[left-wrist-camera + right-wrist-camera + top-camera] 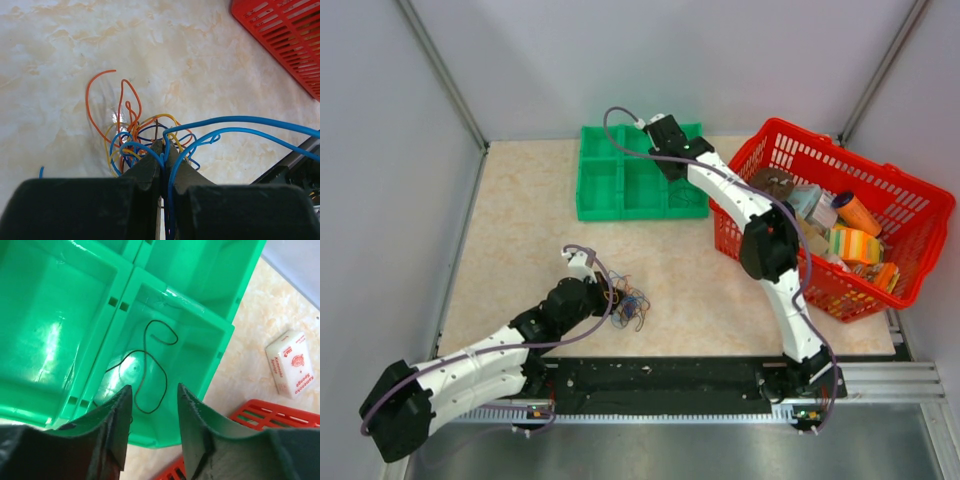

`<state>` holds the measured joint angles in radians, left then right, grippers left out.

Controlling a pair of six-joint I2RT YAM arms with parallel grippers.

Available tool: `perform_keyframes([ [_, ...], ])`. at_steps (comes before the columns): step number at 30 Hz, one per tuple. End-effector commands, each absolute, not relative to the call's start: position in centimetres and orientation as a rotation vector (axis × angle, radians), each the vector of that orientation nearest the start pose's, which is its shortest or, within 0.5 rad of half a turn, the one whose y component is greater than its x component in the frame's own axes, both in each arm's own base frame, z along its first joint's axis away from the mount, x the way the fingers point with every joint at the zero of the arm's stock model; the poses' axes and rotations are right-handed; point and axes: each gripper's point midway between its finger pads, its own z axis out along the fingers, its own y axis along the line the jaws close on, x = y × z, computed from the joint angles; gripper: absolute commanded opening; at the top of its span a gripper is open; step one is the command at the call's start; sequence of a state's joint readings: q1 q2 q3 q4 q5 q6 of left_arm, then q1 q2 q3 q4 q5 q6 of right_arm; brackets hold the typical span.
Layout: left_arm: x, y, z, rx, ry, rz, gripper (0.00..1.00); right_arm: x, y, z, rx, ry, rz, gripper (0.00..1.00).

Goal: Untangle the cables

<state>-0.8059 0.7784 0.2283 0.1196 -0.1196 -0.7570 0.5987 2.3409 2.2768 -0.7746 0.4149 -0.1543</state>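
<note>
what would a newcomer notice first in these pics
The bright red basket full of odds and ends at the right of the table catches the eye first, with the green tray at the back beside it. Near the front, the left end effector is shut on a colourful tangle of cables, while the right end effector hangs open over a tray compartment holding a single dark strand.

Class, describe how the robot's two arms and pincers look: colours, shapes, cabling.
Both arms, left arm and right arm, are white links with black joints; a purple-grey cable trails along each. The left pincer and right pincer have two dark, tapering fingers each.
</note>
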Motion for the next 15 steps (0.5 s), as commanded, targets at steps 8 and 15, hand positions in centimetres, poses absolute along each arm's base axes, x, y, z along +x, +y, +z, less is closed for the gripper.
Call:
perform_keyframes([
  [8,19.8,-22.8,11.3,-0.062,2.083,-0.958,0.00,40.5,30.5,24.3,-0.632,2.214,0.096,0.47],
  [15,19.4,-23.3,11.1,-0.119,2.115,-1.026,0.00,26.6,33.7,22.9,-0.737,2.149,0.706,0.50],
])
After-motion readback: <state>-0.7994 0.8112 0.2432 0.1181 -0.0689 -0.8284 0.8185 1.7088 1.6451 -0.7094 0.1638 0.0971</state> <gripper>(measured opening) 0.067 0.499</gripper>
